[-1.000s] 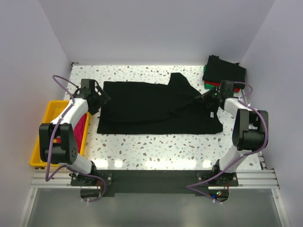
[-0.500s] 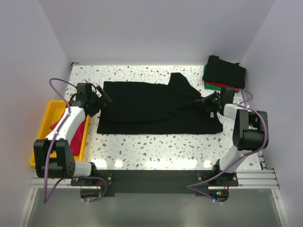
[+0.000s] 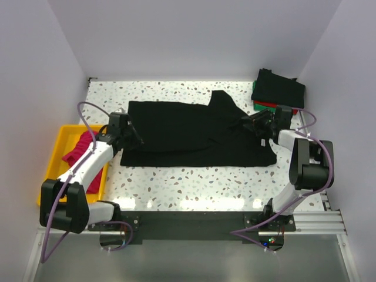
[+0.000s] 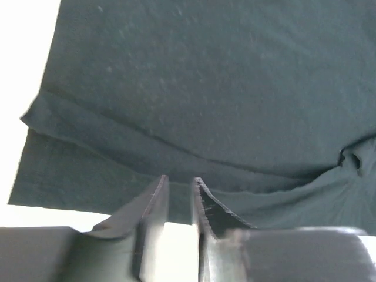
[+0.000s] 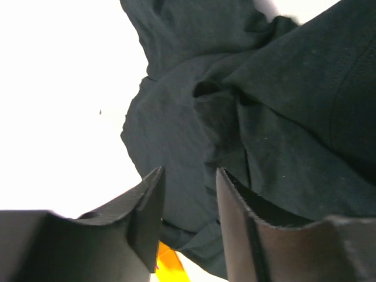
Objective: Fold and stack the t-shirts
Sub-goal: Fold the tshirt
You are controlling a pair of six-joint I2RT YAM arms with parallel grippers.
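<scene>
Left gripper (image 4: pixel 179 179) jaws nearly together at black shirt's (image 3: pixel 194 132) left edge, can't tell if gripping. Right gripper (image 5: pixel 188 170) jaws apart over its right side. Tray (image 3: pixel 59 141) holds magenta shirt (image 3: pixel 79 150).

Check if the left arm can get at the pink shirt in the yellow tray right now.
Probably yes. The pink shirt lies uncovered in the yellow tray, close to the left gripper, which sits at the black t-shirt's left edge. Nothing stands between them, so swinging across should do.
</scene>
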